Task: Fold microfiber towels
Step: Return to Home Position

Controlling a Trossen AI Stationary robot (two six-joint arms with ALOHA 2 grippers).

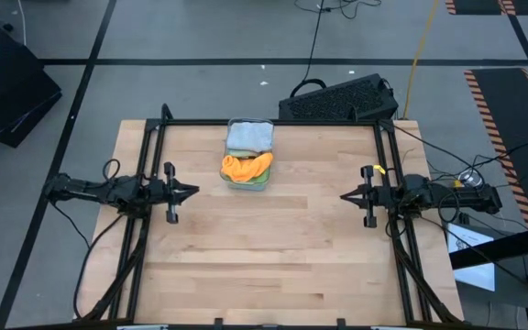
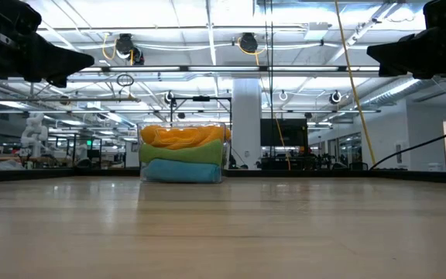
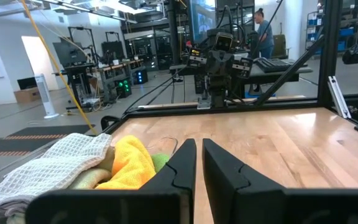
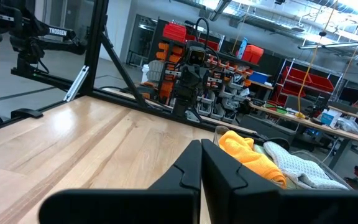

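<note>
The microfiber towels lie piled in a clear bin [image 1: 236,124] at the table's far middle. A light grey one [image 1: 248,136] and an orange one [image 1: 246,166] are on top. The low view shows orange [image 2: 183,137] over green [image 2: 180,153] over blue [image 2: 183,170]. My left gripper [image 1: 193,192] hovers level at the left edge. Its fingers are all but together, with a thin slit between them [image 3: 199,149], and nothing is in them. My right gripper [image 1: 345,195] hovers level at the right edge, shut and empty [image 4: 201,148]. Both point toward the table's middle, well clear of the bin.
A black frame [image 1: 154,156] runs along the table's left, right and far sides. A black wedge-shaped box lies on the floor past the far edge, right of the middle. Bare wood [image 1: 264,247] spreads between the arms and toward the near edge. A person [image 3: 265,31] stands far off in the room.
</note>
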